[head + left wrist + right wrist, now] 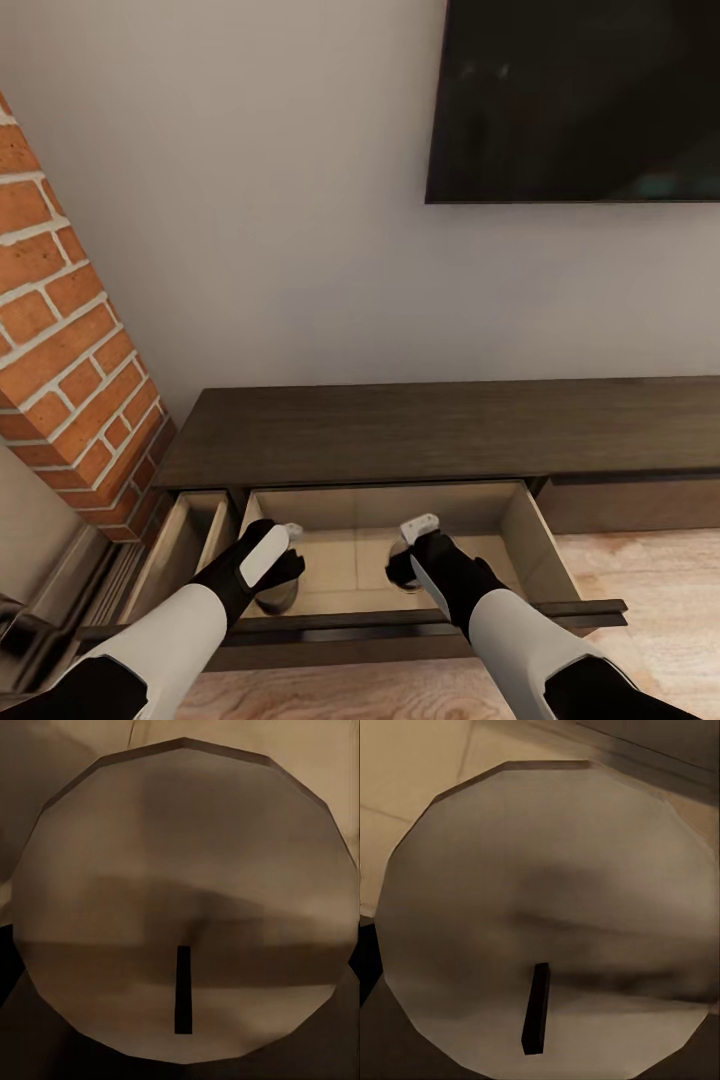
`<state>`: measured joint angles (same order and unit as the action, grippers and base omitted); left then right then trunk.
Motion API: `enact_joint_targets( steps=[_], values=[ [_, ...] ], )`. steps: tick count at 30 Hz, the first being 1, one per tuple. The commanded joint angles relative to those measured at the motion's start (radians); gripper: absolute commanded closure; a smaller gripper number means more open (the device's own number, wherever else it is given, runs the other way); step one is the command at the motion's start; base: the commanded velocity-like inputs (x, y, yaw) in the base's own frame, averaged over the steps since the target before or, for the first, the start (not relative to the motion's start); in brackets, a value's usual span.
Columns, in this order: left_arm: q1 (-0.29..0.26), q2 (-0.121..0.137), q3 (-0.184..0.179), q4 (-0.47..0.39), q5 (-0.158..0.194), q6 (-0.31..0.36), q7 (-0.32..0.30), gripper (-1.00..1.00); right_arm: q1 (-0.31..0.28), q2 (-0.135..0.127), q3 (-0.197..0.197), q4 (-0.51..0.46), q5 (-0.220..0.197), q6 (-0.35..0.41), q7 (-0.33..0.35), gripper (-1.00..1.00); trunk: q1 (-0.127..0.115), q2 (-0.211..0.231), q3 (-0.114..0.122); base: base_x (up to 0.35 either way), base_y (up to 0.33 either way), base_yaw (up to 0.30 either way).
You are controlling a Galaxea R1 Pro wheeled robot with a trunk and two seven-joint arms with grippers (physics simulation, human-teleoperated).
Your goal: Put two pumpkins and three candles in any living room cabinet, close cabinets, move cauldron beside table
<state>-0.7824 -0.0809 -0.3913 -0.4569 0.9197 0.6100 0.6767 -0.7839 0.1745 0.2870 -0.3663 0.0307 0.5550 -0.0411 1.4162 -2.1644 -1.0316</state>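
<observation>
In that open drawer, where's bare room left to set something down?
Bare drawer floor lies between the left pincer and right pincer, and along the back wall. The cabinet top is bare too. Crowded at the front, where both arms reach over candles.

The cabinet (420, 432) stands against the wall, below the TV (575, 100). Left of the cabinet rises the brick fireplace (70, 370). Its open drawer (545, 545) juts forward; two candles (180, 915) (547, 915) sit inside.
</observation>
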Motion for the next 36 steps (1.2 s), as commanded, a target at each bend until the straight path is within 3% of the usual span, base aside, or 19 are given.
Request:
enact_joint_targets(
  steps=[1, 19, 25, 36],
  values=[
    [0.000, 0.001, 0.000, -0.003, 0.001, 0.000, 0.000, 1.00, 0.000, 0.000, 0.000, 0.000, -0.003, -0.008, 0.000, 1.00, 0.000, 0.000, 0.000, 0.000, 0.000, 0.000],
    [0.000, 0.006, -0.028, -0.063, 0.001, -0.004, 0.000, 1.00, 0.002, 0.000, 0.000, -0.014, -0.003, -0.018, 0.032, 1.00, 0.000, 0.000, -0.010, 0.000, 0.000, 0.000],
    [0.000, 0.006, -0.028, -0.069, 0.001, -0.004, 0.000, 1.00, 0.002, 0.000, 0.000, -0.014, -0.002, -0.014, 0.137, 1.00, 0.000, 0.000, -0.020, 0.000, 0.000, 0.000],
    [0.000, 0.006, -0.026, -0.071, 0.001, -0.004, -0.002, 1.00, 0.002, 0.000, 0.000, -0.028, -0.002, -0.015, 0.195, 1.00, 0.000, 0.000, -0.037, 0.000, 0.000, 0.000]
  ],
)
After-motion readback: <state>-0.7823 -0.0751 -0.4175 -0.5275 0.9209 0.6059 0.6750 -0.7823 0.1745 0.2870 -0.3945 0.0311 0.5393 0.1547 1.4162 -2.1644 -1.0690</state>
